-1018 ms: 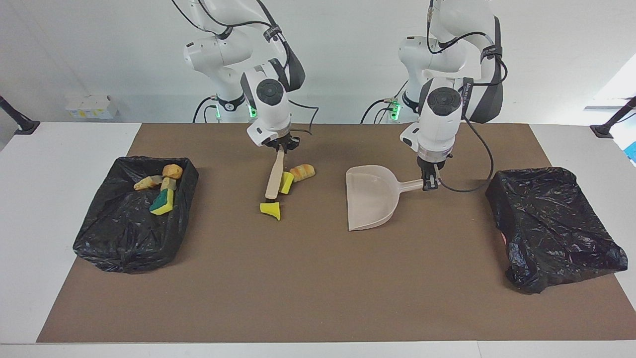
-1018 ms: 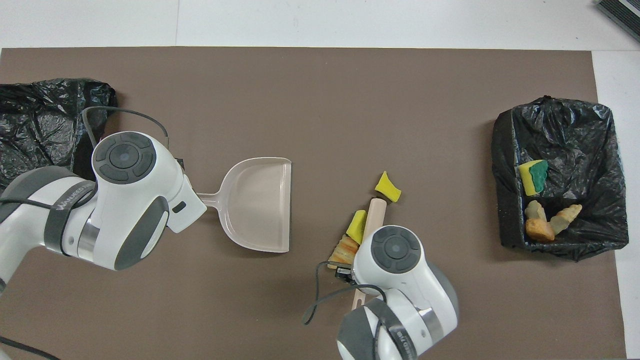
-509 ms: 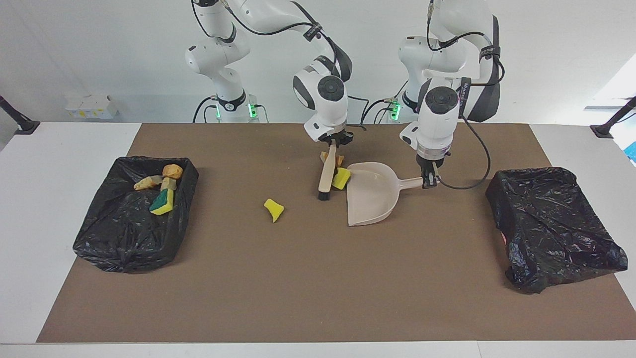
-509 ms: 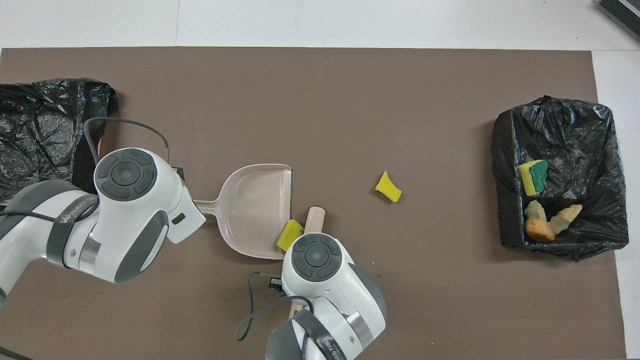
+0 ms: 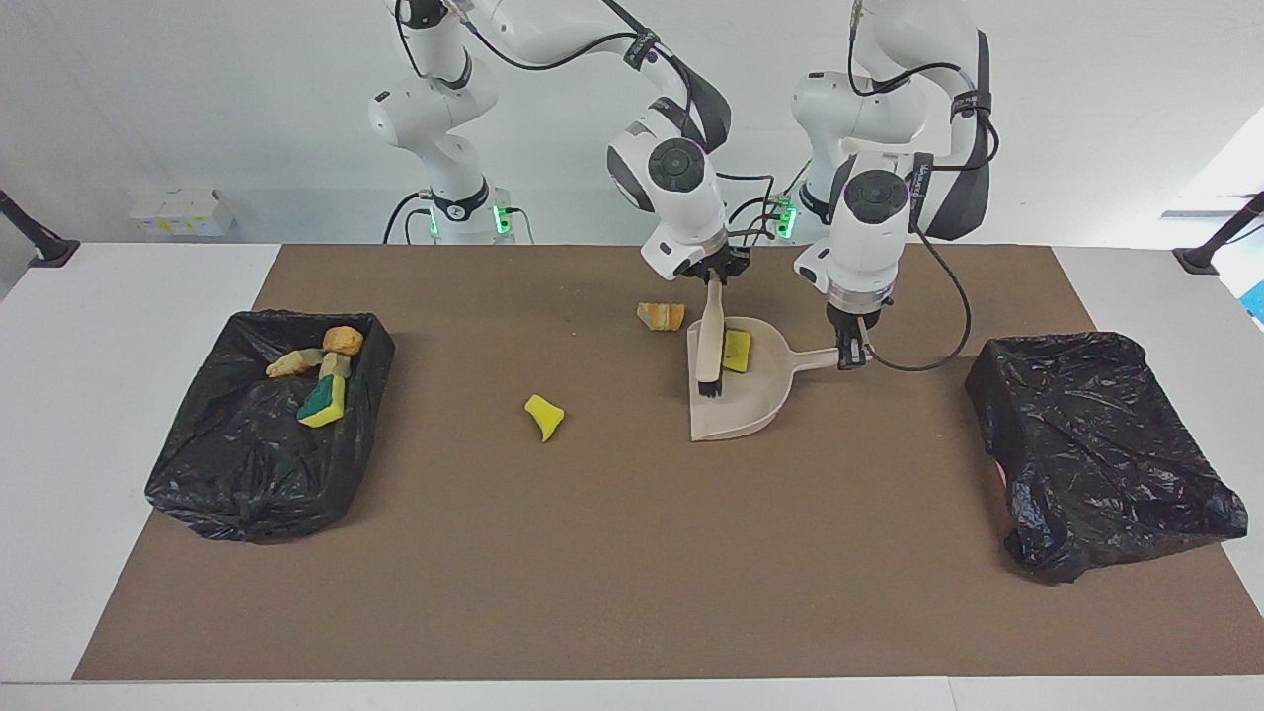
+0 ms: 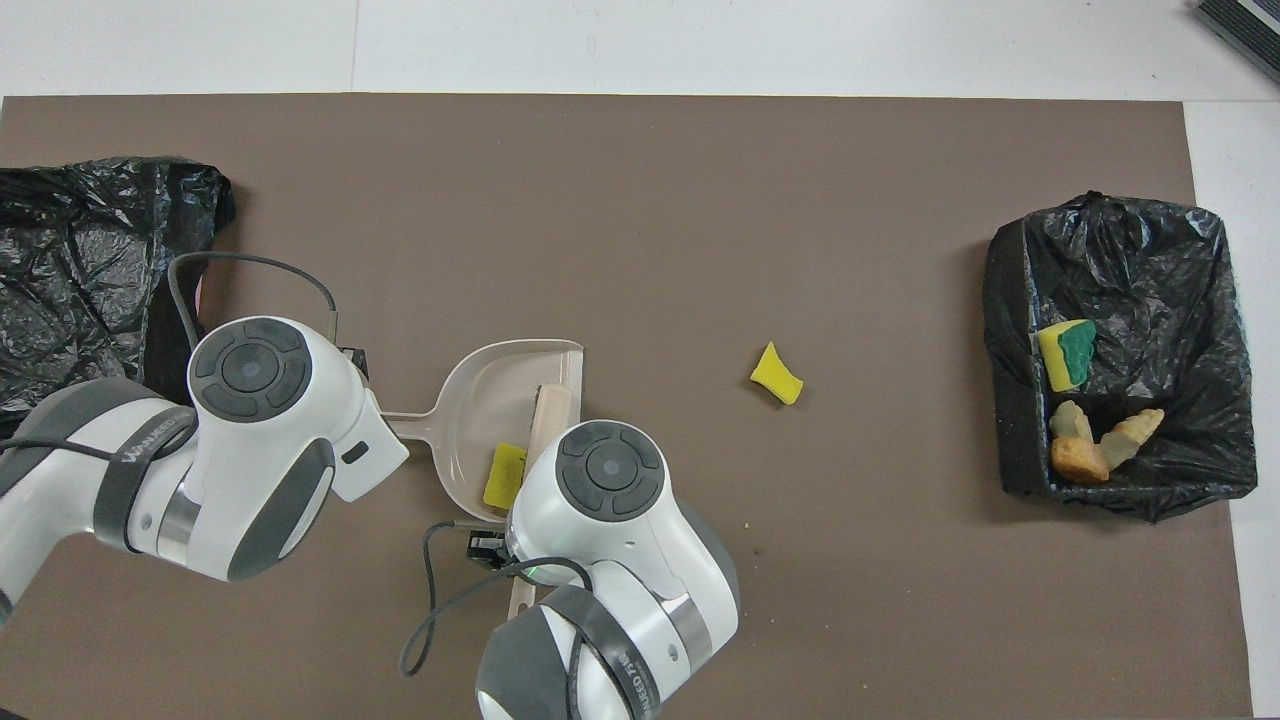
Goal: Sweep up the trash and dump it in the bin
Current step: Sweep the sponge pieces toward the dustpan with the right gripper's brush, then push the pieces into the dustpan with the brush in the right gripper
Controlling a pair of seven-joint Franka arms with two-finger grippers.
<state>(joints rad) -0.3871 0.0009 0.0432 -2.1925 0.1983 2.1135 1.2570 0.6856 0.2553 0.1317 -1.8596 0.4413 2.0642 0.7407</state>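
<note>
Facing view tells the progress best: four bits of trash lie in the black-lined bin [image 5: 265, 425] at the right arm's end of the table, namely a green-sided sponge [image 5: 324, 400] and three bread-like pieces [image 5: 342, 340]. One yellow sponge chunk [image 5: 736, 350] sits in the beige dustpan [image 5: 736, 410], just beside the brush [image 5: 709, 346]. Two bits are left on the mat [image 5: 632, 592]: a golden-brown bread piece [image 5: 661, 315] close outside the pan's mouth, and a yellow chunk [image 5: 544, 416] well apart from it, toward the right arm's end. A second black bag [image 5: 1101, 449] at the left arm's end shows no trash that I can see.

The right gripper [image 5: 715, 278] reaches across to the pan, fingers clamped on the brush handle, the bristles down below them inside the pan's mouth. The left gripper [image 5: 850, 348] points straight down, fingers closed on the dustpan's handle, the pan flat on the mat out to one side of them. I judge more sweeping and a dump remain.
</note>
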